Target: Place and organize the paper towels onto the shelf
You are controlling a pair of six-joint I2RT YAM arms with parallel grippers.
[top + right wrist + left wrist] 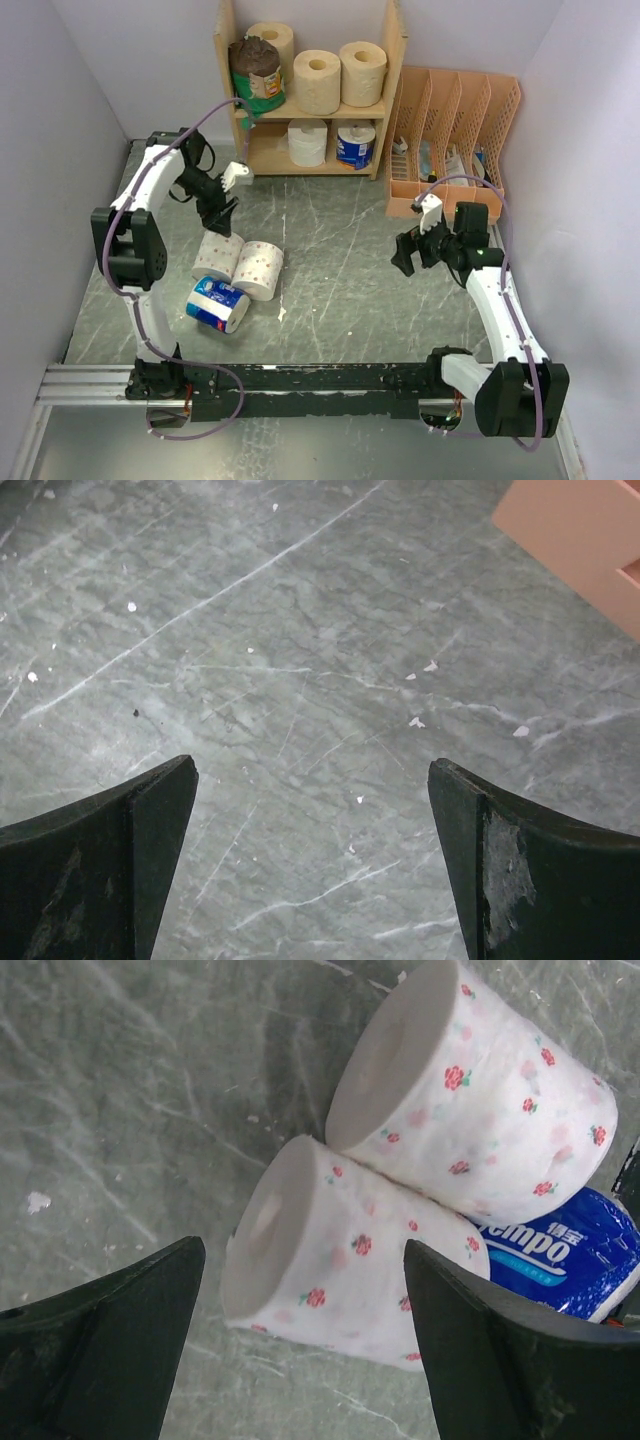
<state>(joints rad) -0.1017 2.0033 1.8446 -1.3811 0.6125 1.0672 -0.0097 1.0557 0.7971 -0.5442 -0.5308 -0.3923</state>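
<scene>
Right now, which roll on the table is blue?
The Tempo-labelled roll; the left flowered roll and the right flowered roll beside it are white with small red blossoms.

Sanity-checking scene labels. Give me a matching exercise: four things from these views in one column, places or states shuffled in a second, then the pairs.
Things:
1. tan rolls
2. rose-print rolls
3. peach file organizer
4. right gripper

Places or states:
A. standing beside the shelf, at the back
B. jaws open, above bare table
C. upright on the shelf's top tier
D. lying side by side on the table

Pairs: 1-C, 2-D, 3-A, 4-B
</scene>
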